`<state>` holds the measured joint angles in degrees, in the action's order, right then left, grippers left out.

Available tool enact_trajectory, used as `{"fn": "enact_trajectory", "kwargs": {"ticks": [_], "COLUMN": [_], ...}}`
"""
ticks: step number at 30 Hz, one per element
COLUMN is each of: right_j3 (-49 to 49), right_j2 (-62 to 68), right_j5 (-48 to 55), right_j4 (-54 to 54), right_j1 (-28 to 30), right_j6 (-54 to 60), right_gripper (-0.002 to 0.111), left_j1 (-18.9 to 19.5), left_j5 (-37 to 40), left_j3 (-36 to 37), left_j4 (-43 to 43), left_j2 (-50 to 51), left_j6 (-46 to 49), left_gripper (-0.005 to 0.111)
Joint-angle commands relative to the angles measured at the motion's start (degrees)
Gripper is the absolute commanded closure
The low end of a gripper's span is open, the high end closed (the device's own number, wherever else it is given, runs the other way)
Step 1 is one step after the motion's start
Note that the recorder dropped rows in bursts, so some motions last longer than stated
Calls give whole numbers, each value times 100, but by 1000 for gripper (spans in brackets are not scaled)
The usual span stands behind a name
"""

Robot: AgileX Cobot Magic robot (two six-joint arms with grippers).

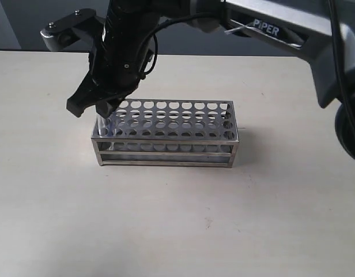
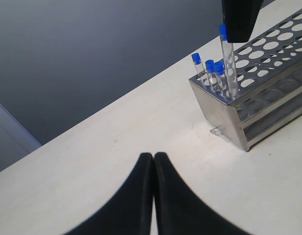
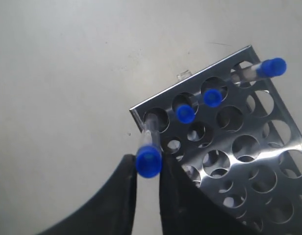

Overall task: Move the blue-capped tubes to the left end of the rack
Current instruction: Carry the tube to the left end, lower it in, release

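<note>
Pale table [image 1: 166, 219], steel rack [image 1: 183, 151] sitting mid-table. Now the right gripper [image 1: 92, 109] is over the rack's left end, clamped on one blue-capped tube [image 2: 229, 68]. The left gripper [image 2: 153, 159] hangs above bare table, fingers pressed together, empty. The held tube stands in the corner hole, higher than the three capped neighbours [image 2: 210, 66] beside it.

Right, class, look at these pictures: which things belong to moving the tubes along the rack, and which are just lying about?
Part of the job: four blue-capped tubes, one pinched in the right gripper; the steel rack.
Just lying about: a small clear scrap on the table by the rack's corner; the left gripper, shut, away from the rack.
</note>
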<state>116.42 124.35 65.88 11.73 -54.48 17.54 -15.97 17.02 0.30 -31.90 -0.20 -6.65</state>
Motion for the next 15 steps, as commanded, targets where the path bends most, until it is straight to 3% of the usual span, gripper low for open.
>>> {"fn": "enact_trajectory", "kwargs": {"ticks": [1, 15], "right_j3": [34, 34], "right_j2": [85, 566], "right_j5": [-73, -310], "right_j4": [38, 384], "right_j1": [2, 2], "right_j6": [50, 50], "right_gripper": [109, 109], "left_j1": [-22, -22], "left_j5": [-35, -21], "left_j3": [-30, -30], "left_j4": [-8, -1], "left_j2": [20, 20], "left_j6": [-28, -28], "left_gripper": [106, 106]}}
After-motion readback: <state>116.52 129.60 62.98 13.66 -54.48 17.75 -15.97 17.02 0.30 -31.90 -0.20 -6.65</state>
